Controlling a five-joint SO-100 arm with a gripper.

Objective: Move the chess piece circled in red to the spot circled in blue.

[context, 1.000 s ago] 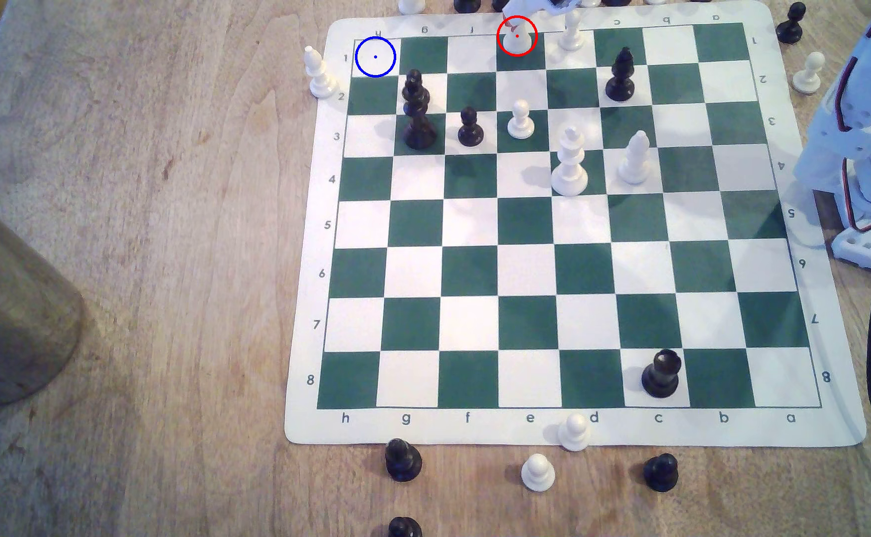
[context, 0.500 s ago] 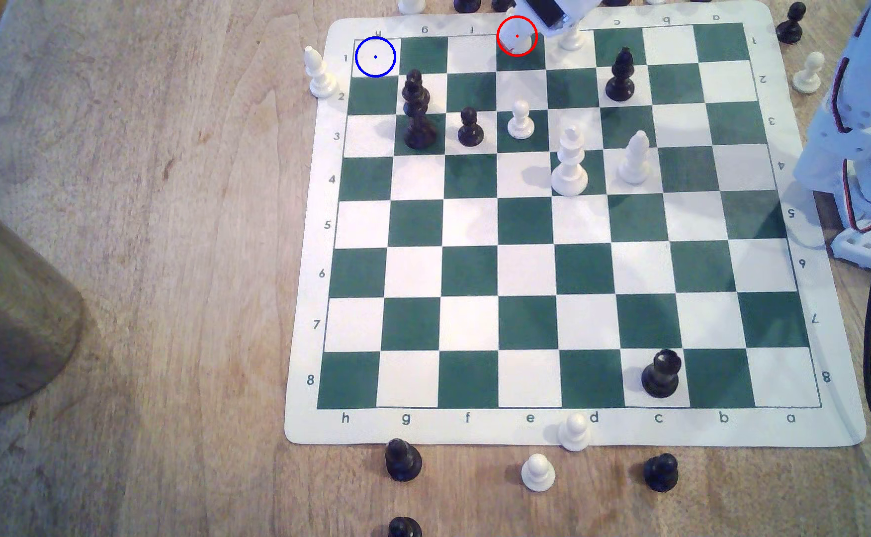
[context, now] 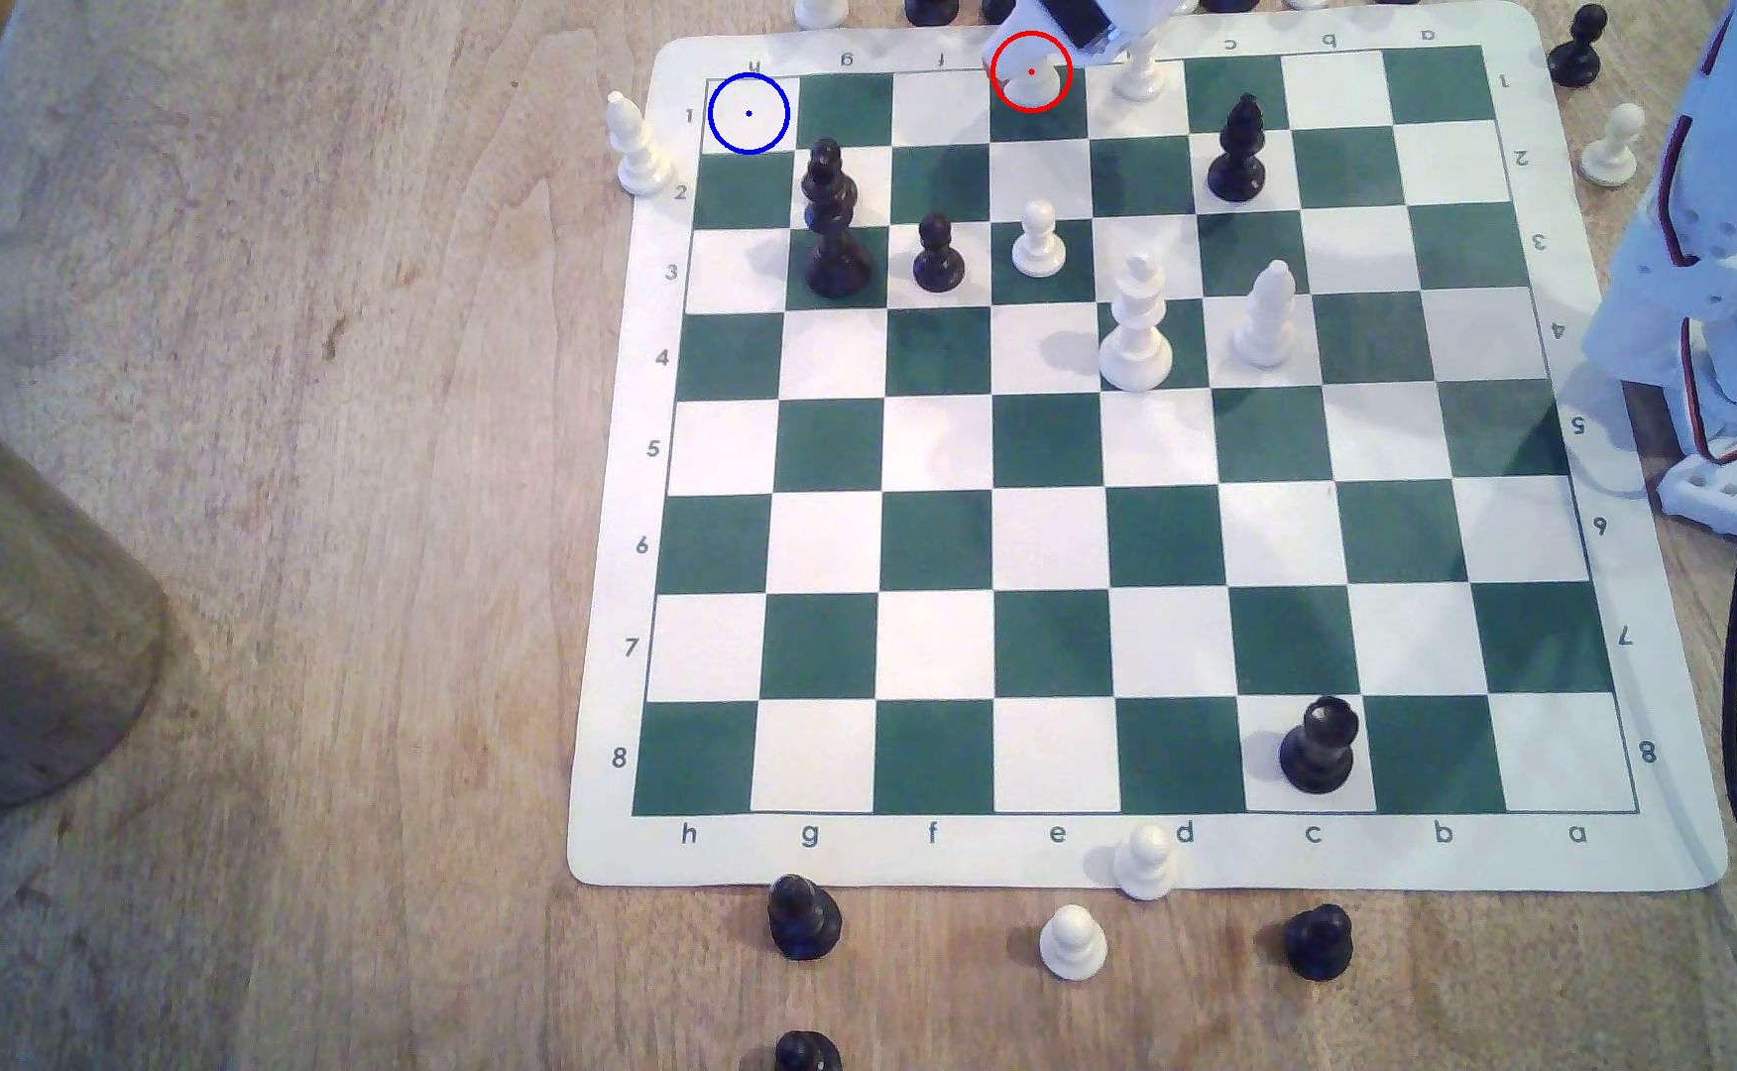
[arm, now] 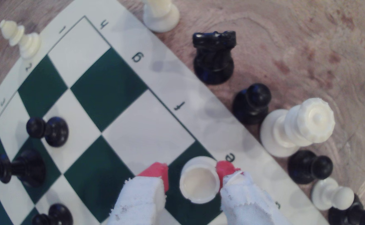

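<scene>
Hand [arm: 192, 173] open astride the white rook [arm: 199, 182], one red fingertip [arm: 225, 169] touching it, the other apart, blue-circled corner square [context: 749, 113] bare

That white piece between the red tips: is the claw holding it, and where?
Not yet. The gripper is open around the white rook's top; one fingertip seems to touch its rim, the other stands clear.
</scene>
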